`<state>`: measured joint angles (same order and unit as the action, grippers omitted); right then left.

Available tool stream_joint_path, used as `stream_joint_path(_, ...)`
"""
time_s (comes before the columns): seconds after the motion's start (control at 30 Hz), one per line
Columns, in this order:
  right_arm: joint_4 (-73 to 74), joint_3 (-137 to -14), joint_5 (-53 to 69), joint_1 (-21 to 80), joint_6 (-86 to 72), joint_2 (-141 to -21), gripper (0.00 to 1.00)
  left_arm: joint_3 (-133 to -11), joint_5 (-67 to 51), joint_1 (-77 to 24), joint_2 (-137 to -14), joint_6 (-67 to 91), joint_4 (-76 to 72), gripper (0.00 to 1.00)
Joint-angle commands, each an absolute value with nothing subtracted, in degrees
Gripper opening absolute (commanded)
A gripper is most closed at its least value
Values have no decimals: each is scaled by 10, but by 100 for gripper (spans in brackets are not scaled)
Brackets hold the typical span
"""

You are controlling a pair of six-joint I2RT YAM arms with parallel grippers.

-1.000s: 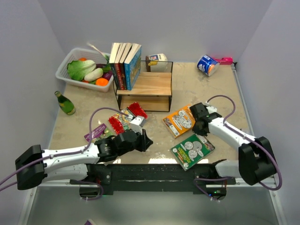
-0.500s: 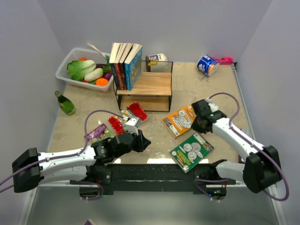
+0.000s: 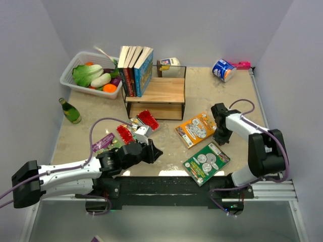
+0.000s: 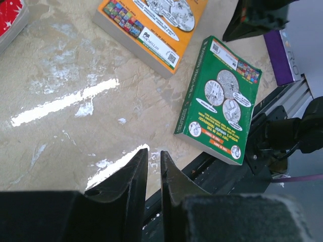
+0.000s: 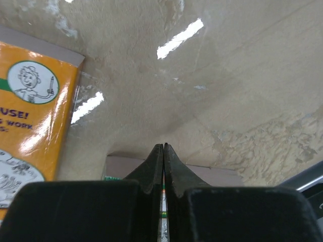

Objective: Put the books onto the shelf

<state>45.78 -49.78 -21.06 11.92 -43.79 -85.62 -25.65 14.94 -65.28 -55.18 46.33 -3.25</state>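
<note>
Beige, glossy stone-look surface (image 3: pixel 212 101), boxed by pale lilac walls (image 3: pixel 202 30). My left fingers (image 4: pixel 132 174) stand a slit apart, empty, near the green coin-covered paperback (image 3: pixel 207 161); my right fingers (image 5: pixel 155 164) are pressed together beside the orange paperback (image 3: pixel 194 129). More books (image 3: pixel 135 70) stand on the black-framed wooden shelf (image 3: pixel 161 91).

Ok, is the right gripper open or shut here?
Shut. The right gripper shows in its wrist view with both tips pressed together, nothing between them, above the table beside the orange book.
</note>
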Motion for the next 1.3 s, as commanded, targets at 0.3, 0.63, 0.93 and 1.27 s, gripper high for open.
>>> stream_joint_path(0.3,403,-426,-41,244,-461,-855,0,-258,156,-650,-563,454,-61,20)
stream_joint_path(0.63,301,-436,23,395,-511,-876,0,-199,64,-650,-577,478,-118,35)
stream_joint_path(0.93,216,-400,15,405,-477,-869,0,-189,-141,-637,-645,503,-178,91)
stream_joint_path(1.27,165,-366,10,406,-462,-849,0,-131,-265,-641,-760,652,-385,100)
